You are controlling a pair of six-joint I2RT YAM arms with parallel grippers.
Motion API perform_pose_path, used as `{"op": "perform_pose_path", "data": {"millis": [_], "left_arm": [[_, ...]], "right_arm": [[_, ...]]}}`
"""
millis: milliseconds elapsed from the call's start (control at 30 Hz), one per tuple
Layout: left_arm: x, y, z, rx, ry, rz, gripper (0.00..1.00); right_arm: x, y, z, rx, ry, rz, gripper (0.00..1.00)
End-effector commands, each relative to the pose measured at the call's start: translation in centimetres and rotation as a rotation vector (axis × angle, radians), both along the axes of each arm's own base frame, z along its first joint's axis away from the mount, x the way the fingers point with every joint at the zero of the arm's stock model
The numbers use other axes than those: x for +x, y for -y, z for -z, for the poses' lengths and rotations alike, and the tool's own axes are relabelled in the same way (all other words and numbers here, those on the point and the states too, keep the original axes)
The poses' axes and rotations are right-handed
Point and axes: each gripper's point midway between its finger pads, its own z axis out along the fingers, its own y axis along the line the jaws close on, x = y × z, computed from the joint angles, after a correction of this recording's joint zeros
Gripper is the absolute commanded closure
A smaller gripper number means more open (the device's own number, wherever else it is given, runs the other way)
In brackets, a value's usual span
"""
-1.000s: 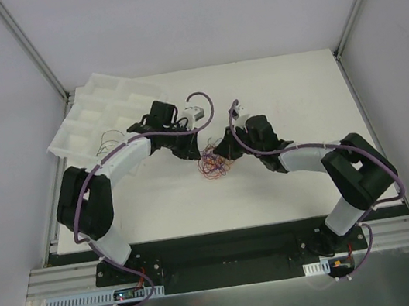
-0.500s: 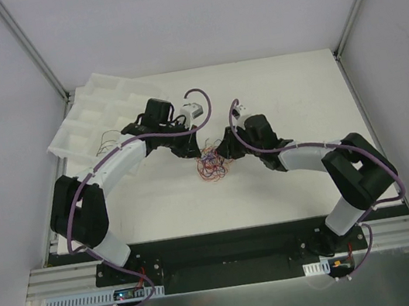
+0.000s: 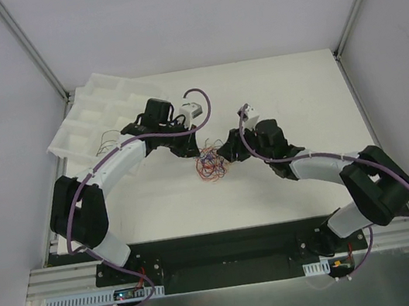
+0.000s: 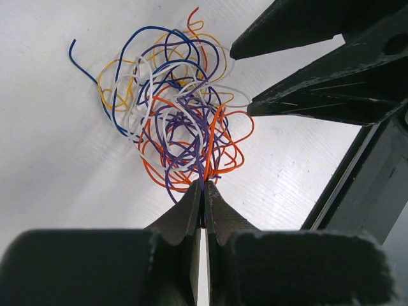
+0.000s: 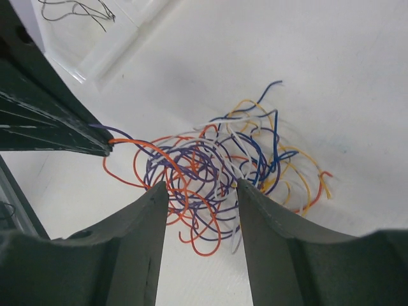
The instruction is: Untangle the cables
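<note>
From my end the thin multicoloured wires (image 4: 182, 121) look smooth, glossy, plastic-coated; right gripper's black fingers (image 5: 137, 242) matt, grainy plastic; white tabletop (image 3: 288, 92) matt.

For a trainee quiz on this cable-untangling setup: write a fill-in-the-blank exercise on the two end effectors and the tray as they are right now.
1. The left end effector is ___ on orange and purple strands of the cables.
2. The right end effector stands ___, straddling the cables.
3. The white tray sits at the far ___ corner of the table.

Missing words: shut; open; left.
</note>
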Motion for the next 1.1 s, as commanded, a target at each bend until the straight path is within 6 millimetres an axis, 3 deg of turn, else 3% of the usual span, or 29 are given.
{"op": "perform_pose_path", "data": {"millis": [0, 133, 400, 467, 533, 633, 800, 900, 1067], "left_arm": [[-0.3, 0.2, -1.9, -0.034, 0.048, 0.024, 1.00], [-0.6, 0.4, -2.2, -0.051, 0.041, 0.038, 1.00], [-0.9, 0.6, -2.3, -0.066, 0.028, 0.051, 1.00], [-0.8, 0.6, -2.2, -0.061, 0.031, 0.046, 1.00], [-0.9, 0.6, -2.2, -0.062, 0.028, 0.046, 0.94], [-1.1, 0.8, -2.4, -0.075, 0.018, 0.053, 0.90], [-1.1, 0.7, -2.5, -0.076, 0.022, 0.054, 0.96], [-1.0, 0.6, -2.1, -0.062, 0.014, 0.038, 0.95], [-1.0, 0.4, -0.5, -0.026, -0.048, 0.023, 0.87]], "right_arm": [[0.4, -1.1, -3.7, 0.071, 0.155, -0.047, 0.48], [0.3, -2.7, -3.6, 0.086, 0.137, -0.119, 0.48], [1.5, -4.0, -3.7, 0.063, 0.142, -0.133, 0.51], [1.4, -3.8, -3.3, 0.045, 0.133, -0.115, 0.61], [1.1, -3.4, -3.1, 0.033, 0.136, -0.101, 0.85], [0.9, -2.9, -3.0, 0.025, 0.143, -0.082, 0.99], [0.6, -3.2, -3.0, 0.027, 0.146, -0.098, 0.98], [0.8, -2.8, -2.7, 0.022, 0.124, -0.065, 0.71], [0.3, -3.1, -2.5, 0.032, 0.093, -0.066, 0.60]]}}
